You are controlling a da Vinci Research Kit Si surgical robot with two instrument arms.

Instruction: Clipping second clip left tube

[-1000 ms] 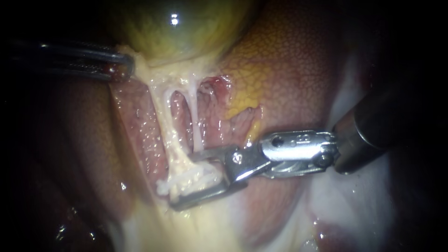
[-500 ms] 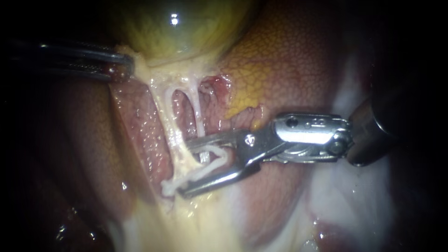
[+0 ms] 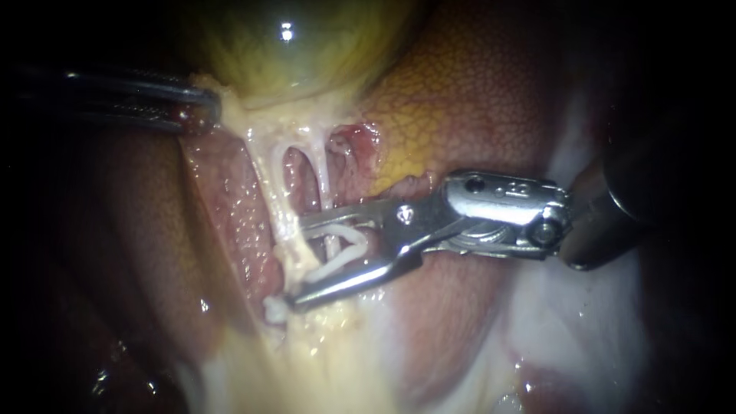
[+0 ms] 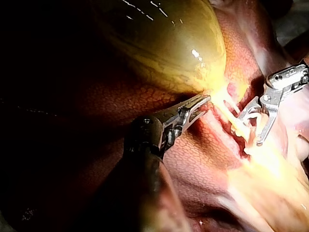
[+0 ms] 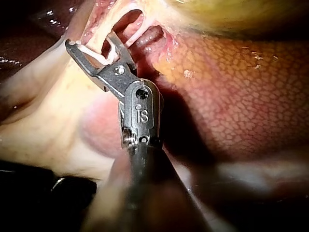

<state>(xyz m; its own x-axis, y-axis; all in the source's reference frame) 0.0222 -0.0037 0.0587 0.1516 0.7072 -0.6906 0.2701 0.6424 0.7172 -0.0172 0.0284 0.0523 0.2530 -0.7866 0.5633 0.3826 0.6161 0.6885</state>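
Two pale tubes run down from the gallbladder (image 3: 291, 46): the left tube (image 3: 268, 172) and the thinner right tube (image 3: 326, 184). My right instrument (image 3: 299, 262) comes in from the right, its jaws wide apart with a white clip (image 3: 349, 249) seated between them. The jaws straddle the lower ends of both tubes, their tips at the left tube. The right wrist view shows the same jaws (image 5: 91, 41) and clip (image 5: 94, 54). My left instrument (image 3: 203, 107) is shut on tissue at the gallbladder's neck, also seen in its wrist view (image 4: 205, 100).
Mottled liver (image 3: 475, 100) lies to the right of the tubes. A small white lump (image 3: 272, 310) sits at the left tube's base, just past the lower jaw's tip. Pale yellowish tissue (image 3: 322, 360) spreads below.
My right instrument has moved up along the tubes with the clip, from their base to higher on them. The left instrument has held still.
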